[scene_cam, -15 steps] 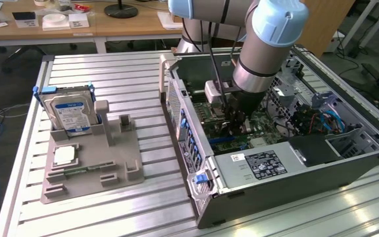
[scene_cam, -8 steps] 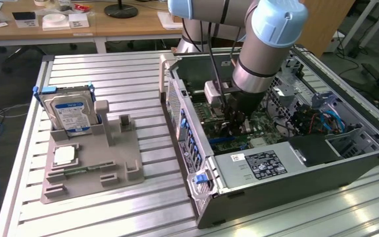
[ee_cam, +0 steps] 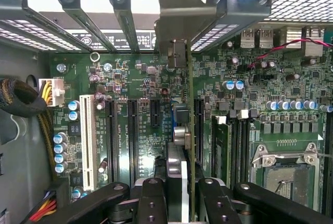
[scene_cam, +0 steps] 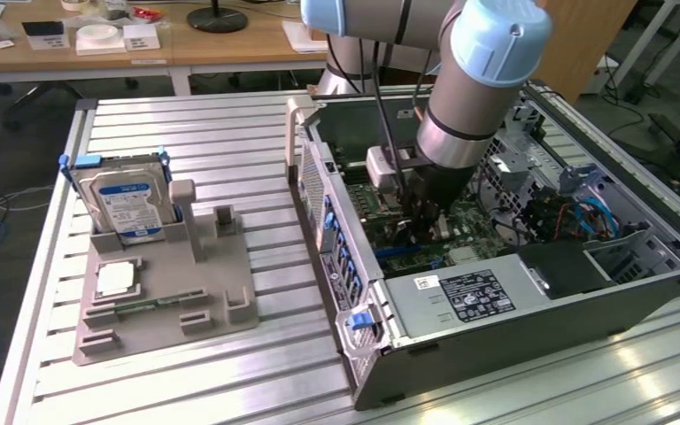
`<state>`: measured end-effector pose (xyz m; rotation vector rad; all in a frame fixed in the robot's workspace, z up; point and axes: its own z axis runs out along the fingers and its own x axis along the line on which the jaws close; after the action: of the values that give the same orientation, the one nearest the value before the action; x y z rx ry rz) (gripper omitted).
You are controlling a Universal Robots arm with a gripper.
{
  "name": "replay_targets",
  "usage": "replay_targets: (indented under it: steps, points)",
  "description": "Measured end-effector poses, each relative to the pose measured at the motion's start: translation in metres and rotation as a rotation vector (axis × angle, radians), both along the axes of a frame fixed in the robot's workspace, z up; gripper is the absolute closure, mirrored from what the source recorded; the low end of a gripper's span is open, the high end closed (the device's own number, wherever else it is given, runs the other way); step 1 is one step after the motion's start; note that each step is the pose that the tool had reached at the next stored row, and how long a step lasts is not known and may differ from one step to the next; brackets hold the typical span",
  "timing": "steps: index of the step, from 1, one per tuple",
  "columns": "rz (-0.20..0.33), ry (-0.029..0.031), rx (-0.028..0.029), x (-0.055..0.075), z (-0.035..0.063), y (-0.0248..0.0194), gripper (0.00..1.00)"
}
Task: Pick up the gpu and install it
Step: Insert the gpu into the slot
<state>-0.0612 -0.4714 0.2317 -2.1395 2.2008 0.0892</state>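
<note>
Gripper (ee_cam: pixel 182 203) is pinching the gpu (ee_cam: pixel 176 164) edge-on inside the open case (scene_cam: pixel 494 354), card hanging straight below it, long axis running parallel to the motherboard slots (ee_cam: pixel 132 141).

The gpu (ee_cam: pixel 183 125) stands edge-on, upright, gripped over the motherboard (ee_cam: pixel 135 83) slots

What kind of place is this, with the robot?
Probably a robotics lab or workshop: a robot arm whose gripper holds a gpu inside an open computer case, on a slatted metal table, with cluttered wooden desks behind.
</note>
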Motion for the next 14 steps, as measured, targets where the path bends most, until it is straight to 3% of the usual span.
replay_targets:
  steps: [11, 14]
  points:
    - [0.0, 0.0, -0.0008, 0.0, -0.0009, 0.0003, 0.72]
    - [0.0, 0.0001, -0.0108, 0.0, -0.0008, 0.0019, 0.72]
